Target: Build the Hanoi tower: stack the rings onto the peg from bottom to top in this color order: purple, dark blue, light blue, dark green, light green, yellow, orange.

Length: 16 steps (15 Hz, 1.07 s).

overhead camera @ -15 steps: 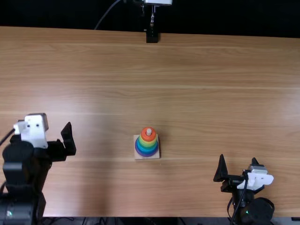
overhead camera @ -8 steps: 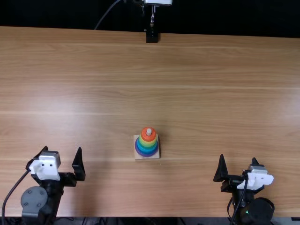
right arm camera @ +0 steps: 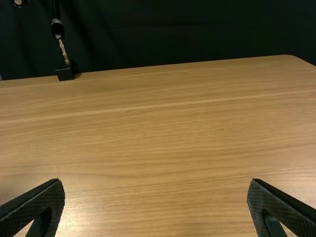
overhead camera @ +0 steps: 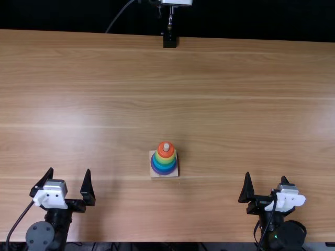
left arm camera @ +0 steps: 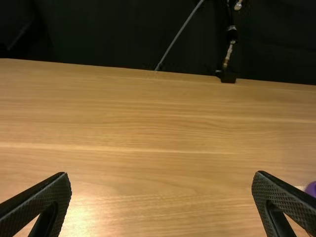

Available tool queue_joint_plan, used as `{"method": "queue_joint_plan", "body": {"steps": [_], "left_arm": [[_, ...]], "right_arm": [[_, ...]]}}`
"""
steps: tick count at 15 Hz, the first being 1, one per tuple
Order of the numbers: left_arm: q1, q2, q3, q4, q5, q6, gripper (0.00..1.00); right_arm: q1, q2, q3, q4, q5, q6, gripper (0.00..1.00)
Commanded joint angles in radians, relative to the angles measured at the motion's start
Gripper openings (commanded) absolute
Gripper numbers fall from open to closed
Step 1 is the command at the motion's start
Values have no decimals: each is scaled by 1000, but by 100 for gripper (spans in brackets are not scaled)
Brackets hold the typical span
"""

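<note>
Near the middle of the top view, a pale square base (overhead camera: 175, 174) carries a cone of rings around its peg (overhead camera: 166, 147). The orange ring (overhead camera: 166, 153) is uppermost, with yellow, green and blue bands below and the purple ring (overhead camera: 154, 166) lowest; the exact green and blue shades are hard to separate. Left of the stack and apart from it, my left gripper (overhead camera: 69, 171) is open and holds nothing. My right gripper (overhead camera: 266, 175) stands open and unloaded to the stack's right. The left wrist view has the open left gripper (left arm camera: 162, 174) and part of the purple ring (left arm camera: 311, 188); the right wrist view has the right gripper (right arm camera: 156, 180).
The wooden table (overhead camera: 209, 78) extends around the stack and both grippers. At its far edge is a black clamp (overhead camera: 169, 41) with a metal stem, and dark cloth (left arm camera: 108, 34) hangs behind.
The left arm has pulled back toward the near edge and turned, bringing both its fingers into sight in the top view. The right arm and the ring stack have stayed still.
</note>
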Motion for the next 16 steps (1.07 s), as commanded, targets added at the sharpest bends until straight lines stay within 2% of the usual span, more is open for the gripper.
{"method": "queue_joint_plan", "body": {"steps": [1, 3, 6, 7, 8, 9, 10, 16], "left_arm": [[11, -11, -57, -40, -2, 11, 100], [7, -11, -57, -169, -5, 26, 100], [11, -11, -57, -267, -3, 26, 100], [12, -11, -57, -300, 8, 26, 100], [12, -11, -57, -300, 11, 26, 100], [11, -11, -57, -302, -2, 26, 100], [11, -11, -57, -303, -3, 26, 100], [11, -11, -57, -303, -3, 26, 100]], "right_arm": [[-10, -19, -63, -69, 13, -1, 100], [-10, -19, -63, -69, 13, -1, 100], [-10, -19, -63, -69, 13, -1, 100], [-10, -19, -63, -69, 13, -1, 100], [-10, -19, -63, -69, 13, -1, 100], [-10, -19, -63, -69, 13, -1, 100], [-10, -19, -63, -69, 13, -1, 100], [-10, -19, -63, -69, 13, -1, 100]]}}
